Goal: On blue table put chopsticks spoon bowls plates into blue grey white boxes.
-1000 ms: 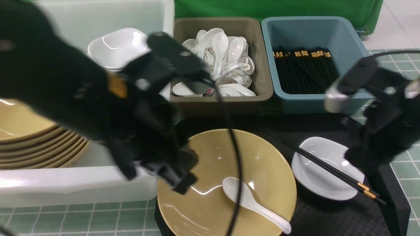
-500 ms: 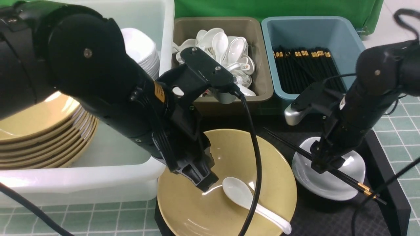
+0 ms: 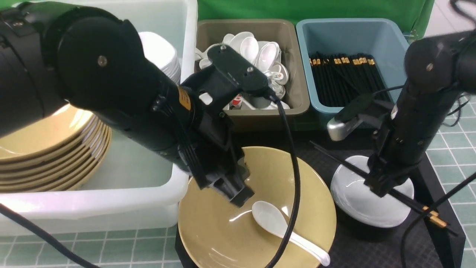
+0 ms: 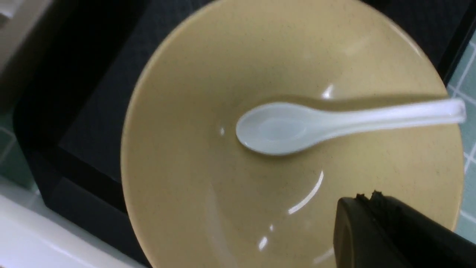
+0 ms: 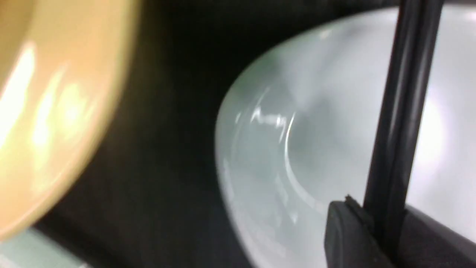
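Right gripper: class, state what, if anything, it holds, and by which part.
The right gripper holds the chopsticks, clamped around the middle of their length, with the gold-banded thick ends free, above the white dish.

The surface (image 3: 111, 247) is a spread of pale teal-green square tiles with white grid lines. Four things stand directly on it. A large translucent white tub (image 3: 93, 210) fills the left side. Beside it, at the back, sits a grey-brown bin (image 3: 253, 119), and a dusty-blue bin (image 3: 357, 37) of the same size stands just to the right of that. In front of the two bins lies a black textured tray (image 3: 372, 249), its left edge close against the tub. Bare tiles show along the near edge and on the right.
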Motion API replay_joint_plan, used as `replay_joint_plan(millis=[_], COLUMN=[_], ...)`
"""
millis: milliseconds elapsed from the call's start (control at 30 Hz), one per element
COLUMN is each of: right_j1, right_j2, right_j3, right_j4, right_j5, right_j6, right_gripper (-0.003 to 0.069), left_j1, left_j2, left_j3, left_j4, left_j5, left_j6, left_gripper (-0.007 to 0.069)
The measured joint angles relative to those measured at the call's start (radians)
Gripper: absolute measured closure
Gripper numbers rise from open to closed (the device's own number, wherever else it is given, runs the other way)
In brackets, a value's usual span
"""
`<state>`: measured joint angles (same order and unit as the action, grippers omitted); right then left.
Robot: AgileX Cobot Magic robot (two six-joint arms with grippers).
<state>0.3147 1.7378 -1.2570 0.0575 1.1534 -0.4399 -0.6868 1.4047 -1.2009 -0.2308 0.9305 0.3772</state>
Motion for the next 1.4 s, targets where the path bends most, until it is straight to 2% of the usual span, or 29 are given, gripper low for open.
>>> replay_joint_plan(millis=[100,233,333,467,667,767,833,900,933,967,1033,1067,1133,1200,1400], right_j1=[0.000,-0.006,-0.026,-0.078,-0.157,-0.177,-0.183,-0.185,-0.185,-0.185,-0.184,-0.184,-0.181,-0.168,-0.073], right_j2=[-0.090,-0.145,-0.138,-0.075,0.103,0.205,0.247,0.314,0.335,0.335,0.348,0.345,0.330,0.297,0.177], right_j3=[-0.032,-0.113,-0.185,-0.273,-0.352,-0.401,-0.416,-0.454,-0.468,-0.470,-0.520,-0.545,-0.582,-0.637,-0.680], right_j4=[0.000,0.000,0.001,0.001,0.001,0.001,0.001,0.001,0.001,0.001,0.001,0.001,0.000,-0.001,0.004], right_j5=[0.031,-0.031,-0.147,-0.393,-0.705,-0.745,-0.742,-0.693,-0.659,-0.651,-0.509,-0.446,-0.354,-0.192,0.058], right_j6=[0.018,0.029,0.084,0.237,0.456,0.491,0.493,0.489,0.488,0.488,0.456,0.427,0.369,0.293,0.198], right_gripper=[0.0499,0.0499,0.0499,0.0499,0.0499,0.0499,0.0497,0.0454,0.0407,0.0407,0.0270,0.0224,0.0163,0.0111,0.0084], left_j1=[0.013,0.073,0.114,0.140,0.141,0.142,0.144,0.150,0.153,0.152,0.156,0.159,0.161,0.161,0.161], left_j2=[0.028,0.132,0.223,0.322,0.342,0.343,0.344,0.344,0.343,0.342,0.323,0.307,0.276,0.190,-0.043], left_j3=[-0.011,-0.118,-0.246,-0.456,-0.536,-0.537,-0.537,-0.537,-0.537,-0.537,-0.537,-0.536,-0.524,-0.477,-0.260], left_j4=[-0.008,-0.042,-0.067,-0.069,-0.076,-0.048,-0.028,0.009,0.027,0.031,0.060,0.064,0.065,0.065,0.064], left_j5=[-0.089,-0.125,-0.141,-0.172,-0.218,-0.204,-0.185,-0.124,-0.096,-0.090,-0.016,0.016,0.056,0.095,0.114], left_j6=[-0.040,-0.061,-0.036,0.022,0.056,0.059,0.059,0.043,0.039,0.038,0.033,0.029,0.019,0.003,-0.051], left_gripper=[0.0638,0.0638,0.0638,0.0638,0.0638,0.0638,0.0638,0.0638,0.0638,0.0638,0.0638,0.0638,0.0638,0.0638,0.0638])
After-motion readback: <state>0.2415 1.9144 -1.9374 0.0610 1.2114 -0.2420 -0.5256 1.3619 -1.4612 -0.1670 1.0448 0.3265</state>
